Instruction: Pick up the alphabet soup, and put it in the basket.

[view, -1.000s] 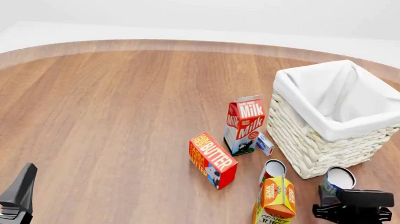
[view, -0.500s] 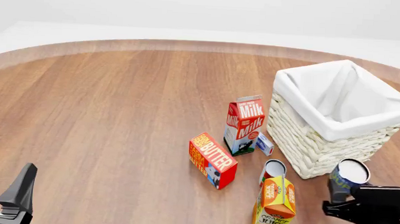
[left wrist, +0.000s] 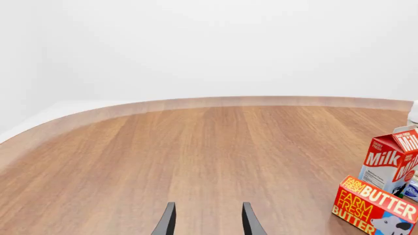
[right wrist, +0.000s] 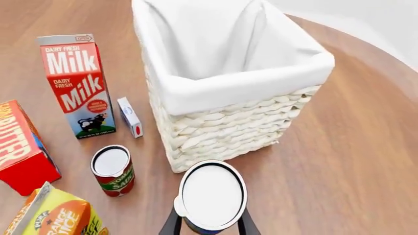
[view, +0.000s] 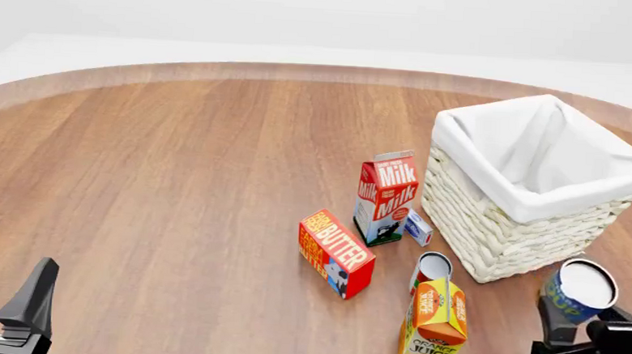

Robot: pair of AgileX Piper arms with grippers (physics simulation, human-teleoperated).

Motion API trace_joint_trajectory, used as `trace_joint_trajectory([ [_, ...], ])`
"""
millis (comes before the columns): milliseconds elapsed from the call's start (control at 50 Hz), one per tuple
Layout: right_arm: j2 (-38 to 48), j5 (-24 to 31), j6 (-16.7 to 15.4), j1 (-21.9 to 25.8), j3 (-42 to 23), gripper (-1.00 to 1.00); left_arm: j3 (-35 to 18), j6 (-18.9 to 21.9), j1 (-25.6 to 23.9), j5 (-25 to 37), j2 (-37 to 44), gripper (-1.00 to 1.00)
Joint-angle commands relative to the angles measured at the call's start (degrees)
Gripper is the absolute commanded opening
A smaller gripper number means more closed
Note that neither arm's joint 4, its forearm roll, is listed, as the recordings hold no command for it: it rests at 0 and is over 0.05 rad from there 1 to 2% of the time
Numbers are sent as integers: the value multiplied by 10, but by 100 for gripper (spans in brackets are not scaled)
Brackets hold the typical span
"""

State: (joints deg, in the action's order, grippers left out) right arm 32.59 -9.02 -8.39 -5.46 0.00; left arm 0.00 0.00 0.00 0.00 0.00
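Observation:
The alphabet soup (view: 578,290) is a small can with a dark blue label and a white top. My right gripper (view: 570,320) is shut on it and holds it lifted off the table, tilted, in front of the basket's near right corner. In the right wrist view the can (right wrist: 212,197) sits between the two fingers (right wrist: 172,221). The basket (view: 520,205) is a large white wicker one with a white cloth lining, at the right; it also shows in the right wrist view (right wrist: 225,132). My left gripper (view: 4,311) is open and empty at the near left; its fingertips (left wrist: 167,223) show in the left wrist view.
A milk carton (view: 385,197), a small white box (view: 417,228), a butter box (view: 336,253), a red-labelled can (view: 431,270) and an orange juice carton (view: 434,326) stand left of the basket. The table's curved far edge (view: 300,71) runs across the back.
My right gripper has lifted the alphabet soup off the table and carried it right and toward the camera, tilting it. The left arm has not moved.

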Motion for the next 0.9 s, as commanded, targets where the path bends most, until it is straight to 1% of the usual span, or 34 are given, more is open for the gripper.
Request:
trace_joint_trajectory([
  [20, -84, 58, 10, 3, 0, -100, 0, 0, 0, 0, 0, 100],
  [120, -82, 48, 11, 8, 0, -100, 0, 0, 0, 0, 0, 100],
  [320, -125, 74, 12, 8, 0, -100, 0, 0, 0, 0, 0, 100],
  [620, -169, 85, 3, 6, 0, -100, 0, 0, 0, 0, 0, 100],
  [780, -167, 76, -3, 8, -3, -100, 0, 0, 0, 0, 0, 100],
  [900, -170, 80, -7, 10, -11, -100, 0, 0, 0, 0, 0, 100],
])
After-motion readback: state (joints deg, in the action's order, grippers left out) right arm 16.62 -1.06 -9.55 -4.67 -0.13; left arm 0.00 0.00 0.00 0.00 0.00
